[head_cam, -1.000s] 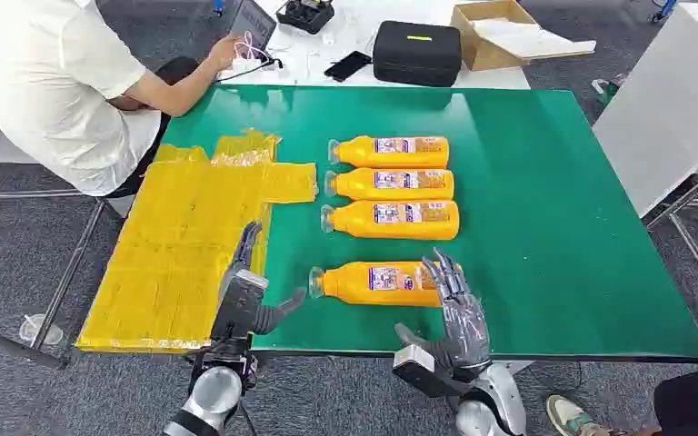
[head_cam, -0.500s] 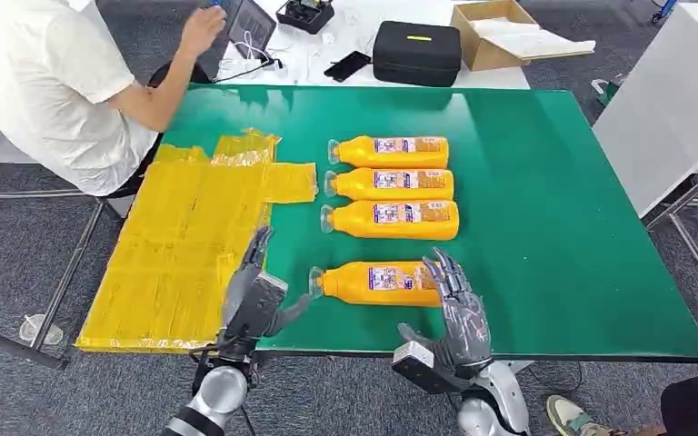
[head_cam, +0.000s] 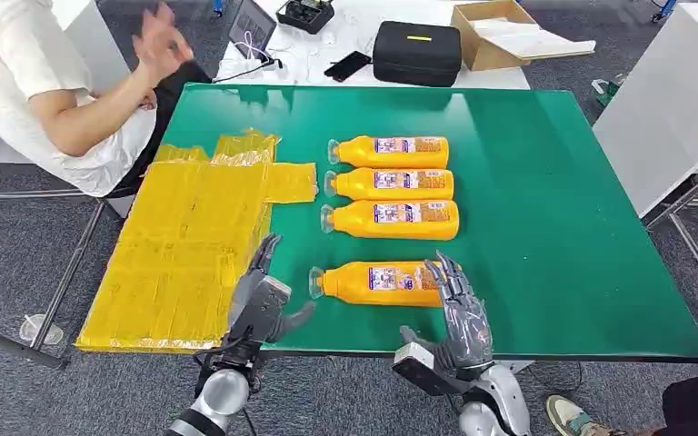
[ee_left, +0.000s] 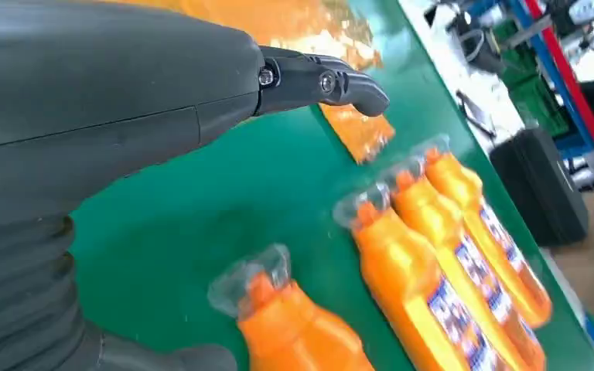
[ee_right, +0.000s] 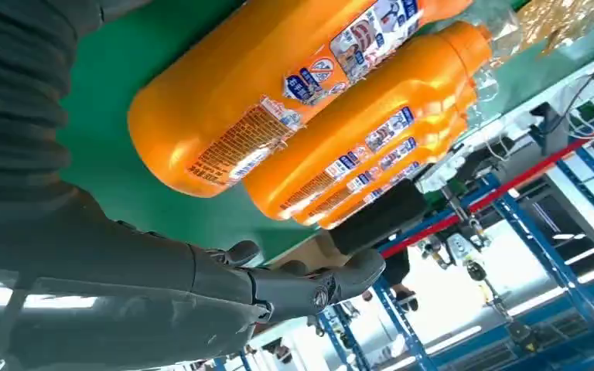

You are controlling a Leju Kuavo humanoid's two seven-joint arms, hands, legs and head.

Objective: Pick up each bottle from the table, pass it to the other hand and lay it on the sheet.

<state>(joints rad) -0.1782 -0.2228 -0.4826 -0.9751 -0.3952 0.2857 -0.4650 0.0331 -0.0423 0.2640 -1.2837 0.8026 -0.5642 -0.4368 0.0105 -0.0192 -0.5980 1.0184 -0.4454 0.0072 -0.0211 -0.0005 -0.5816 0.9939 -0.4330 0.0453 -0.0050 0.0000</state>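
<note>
Matt green covering on the surface (head_cam: 545,182), smooth and even. At nine o'clock on it, the yellow sheet (head_cam: 182,245) is shiny crinkled plastic film. Four orange bottles (head_cam: 391,186) in glossy plastic, clear wrap over the caps, printed paper-like labels. Near edge, left hand (head_cam: 259,295) and right hand (head_cam: 459,313) in dull grey plastic. At twelve o'clock, a matt black case (head_cam: 416,53) and brown cardboard box (head_cam: 491,32).
</note>
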